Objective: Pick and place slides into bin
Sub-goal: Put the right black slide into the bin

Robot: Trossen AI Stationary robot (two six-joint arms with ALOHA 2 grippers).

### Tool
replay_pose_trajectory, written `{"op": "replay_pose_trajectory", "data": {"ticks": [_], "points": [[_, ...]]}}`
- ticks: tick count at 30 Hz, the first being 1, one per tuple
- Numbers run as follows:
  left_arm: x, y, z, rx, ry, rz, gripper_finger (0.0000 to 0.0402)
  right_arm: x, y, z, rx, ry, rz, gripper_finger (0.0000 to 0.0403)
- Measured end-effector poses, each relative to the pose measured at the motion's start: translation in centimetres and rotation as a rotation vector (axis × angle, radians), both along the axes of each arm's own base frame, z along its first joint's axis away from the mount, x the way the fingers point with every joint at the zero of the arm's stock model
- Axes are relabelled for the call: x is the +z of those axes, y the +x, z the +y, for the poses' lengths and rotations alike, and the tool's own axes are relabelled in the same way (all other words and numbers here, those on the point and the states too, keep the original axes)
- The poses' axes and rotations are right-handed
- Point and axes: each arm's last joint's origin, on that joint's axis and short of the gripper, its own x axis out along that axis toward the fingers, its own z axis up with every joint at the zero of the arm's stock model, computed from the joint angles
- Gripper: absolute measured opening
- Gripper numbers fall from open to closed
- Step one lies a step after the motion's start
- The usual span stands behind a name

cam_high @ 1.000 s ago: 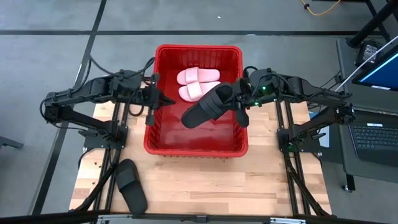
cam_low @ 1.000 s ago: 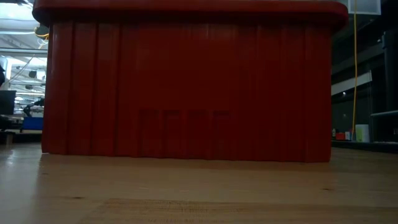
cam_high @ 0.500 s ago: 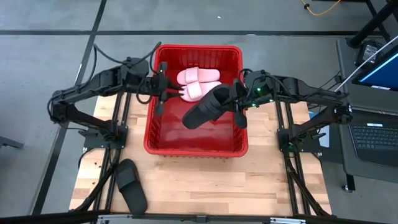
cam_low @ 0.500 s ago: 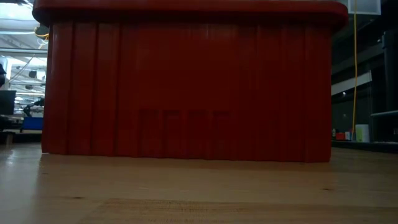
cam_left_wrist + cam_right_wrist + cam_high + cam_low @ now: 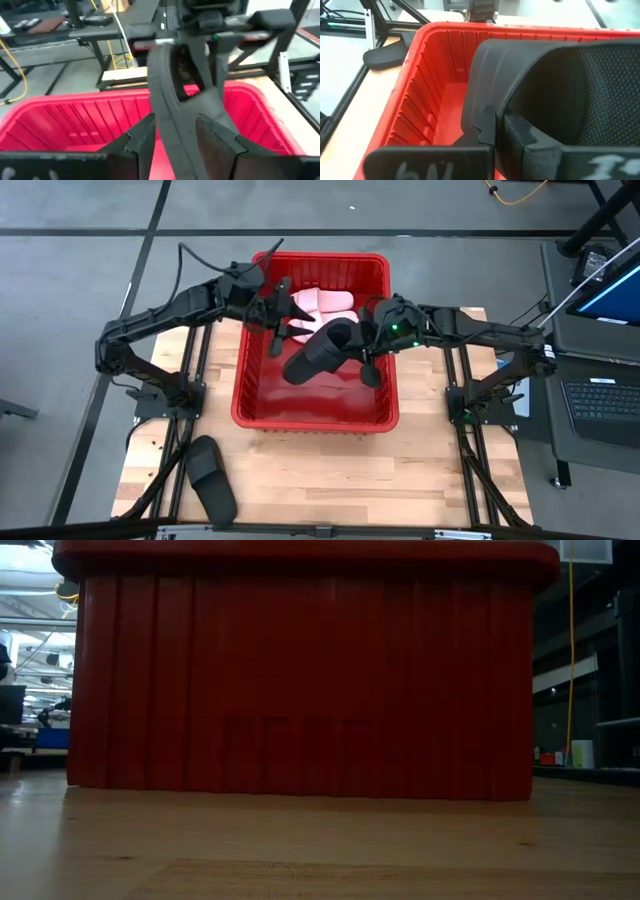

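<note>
High view: right gripper over the red bin, jaws clamped on the strap of 1 black slide, which hangs tilted above the bin floor. Left gripper reaches in from the other side, jaws parted, empty, just beside that slide. 2 pink slides lie at the bin's far end. Second black slide rests on the worktop, well apart from the bin

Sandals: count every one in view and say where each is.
4. Two pink sandals lie side by side in the red basket. One black sandal is gripped by the right gripper over the basket. Another black sandal lies on the table.
</note>
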Motion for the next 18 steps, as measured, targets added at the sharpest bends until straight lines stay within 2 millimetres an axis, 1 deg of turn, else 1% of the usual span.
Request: {"op": "replay_pose_trajectory", "data": {"ticks": [2, 5, 9, 18], "points": [[0.1, 0.1, 0.2, 0.004, 0.002, -0.018, 0.0134, -0.1, 0.2, -0.2, -0.003, -0.01, 0.001, 0.0015], [0.4, 0.2, 0.2, -0.034, -0.007, -0.059, 0.0134, -0.3, 0.6, -0.5, -0.025, -0.025, -0.007, 0.0015], [0.7, 0.4, 0.3, -0.026, -0.01, -0.088, 0.0134, -0.3, 1.1, -0.7, -0.016, -0.054, -0.04, 0.0015], [-0.4, 1.9, 1.0, -0.005, -0.012, -0.063, 0.0134, -0.1, 1.6, -0.9, -0.01, -0.077, -0.082, 0.0015]]}}
